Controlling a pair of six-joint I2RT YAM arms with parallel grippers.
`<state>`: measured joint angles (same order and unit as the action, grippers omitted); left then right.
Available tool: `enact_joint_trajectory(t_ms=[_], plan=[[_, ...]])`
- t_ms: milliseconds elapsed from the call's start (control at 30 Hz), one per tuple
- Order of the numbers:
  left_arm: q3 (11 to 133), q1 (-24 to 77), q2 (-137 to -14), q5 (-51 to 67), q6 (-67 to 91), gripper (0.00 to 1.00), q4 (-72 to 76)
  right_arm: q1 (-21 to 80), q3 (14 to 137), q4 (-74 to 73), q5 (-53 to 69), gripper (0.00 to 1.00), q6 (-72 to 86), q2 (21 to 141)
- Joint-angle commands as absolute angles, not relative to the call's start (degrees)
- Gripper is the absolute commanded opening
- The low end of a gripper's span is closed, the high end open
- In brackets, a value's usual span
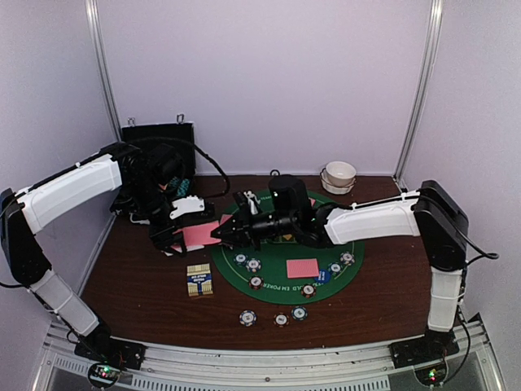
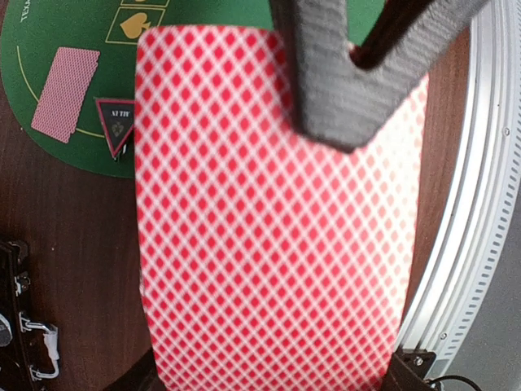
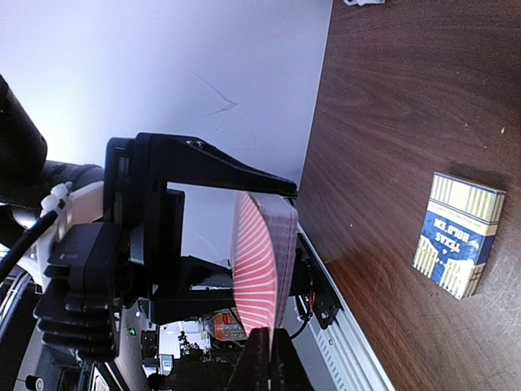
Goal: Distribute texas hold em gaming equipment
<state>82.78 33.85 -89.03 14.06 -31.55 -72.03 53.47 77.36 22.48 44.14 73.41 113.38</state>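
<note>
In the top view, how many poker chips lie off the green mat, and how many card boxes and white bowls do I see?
Poker chips off the green mat: 3
Card box: 1
White bowls: 2
Total: 6

- A plain, pale back wall closes the booth, evenly lit.
- Slim metal uprights stand at its two rear corners.
- A dark brown wooden table spans the booth between the side walls.
- A silver metal rail runs along its near edge.

Deck gripped by left fingers
Its lower end is touched by closed right fingers; a box is laid on the worktop.
</note>
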Motion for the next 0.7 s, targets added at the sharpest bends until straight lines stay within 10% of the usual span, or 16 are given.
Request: enact_joint_trajectory(t_ms=[0, 667], plan=[[82.64, 33.66, -86.93, 13.90, -31.64, 0.00, -71.57, 51.76, 74.72, 21.16, 44.93, 0.00, 72.18, 109.71], [82.58, 33.66, -86.72, 13.79, -31.81, 0.00, -71.88, 35.38, 51.56, 4.69, 46.37, 0.00, 58.75, 92.39]])
